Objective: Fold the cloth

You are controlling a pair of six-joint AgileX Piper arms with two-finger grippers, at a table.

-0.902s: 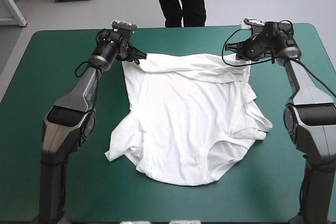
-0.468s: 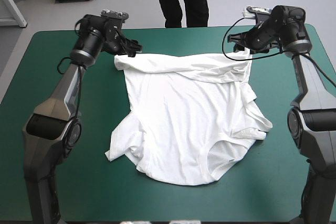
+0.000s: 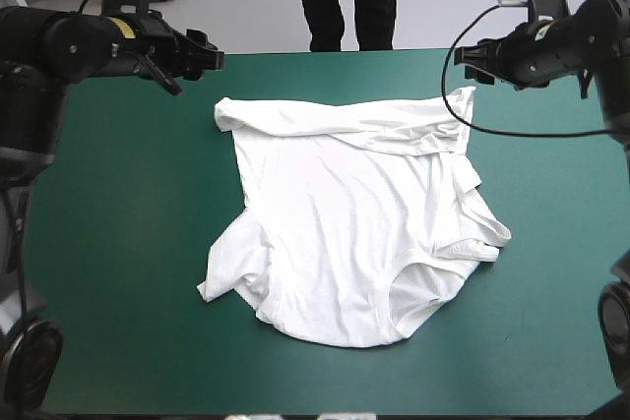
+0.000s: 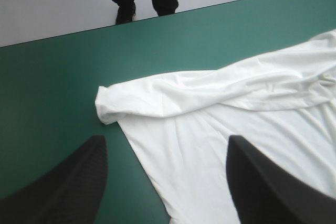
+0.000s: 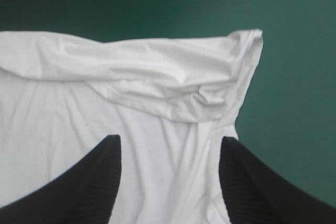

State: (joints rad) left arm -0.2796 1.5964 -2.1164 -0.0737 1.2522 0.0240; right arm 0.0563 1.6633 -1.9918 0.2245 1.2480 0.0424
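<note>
Across the middle of the desk (image 3: 108, 243) lies the T-shirt (image 3: 345, 223), spread out, its far edge folded over. Raised near its far corners, the left jaws and right jaws stand released, holding nothing.

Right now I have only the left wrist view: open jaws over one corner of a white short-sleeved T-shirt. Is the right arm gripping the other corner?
Observer: No; the right jaws stand open above the white short-sleeved T-shirt, not holding it.
Operator: Is any cloth hanging over an edge?
Observer: None; the high view shows it all lying on the teal-green cover.
Operator: Which way is the neck?
Observer: The neckline faces the cover's near edge.
</note>
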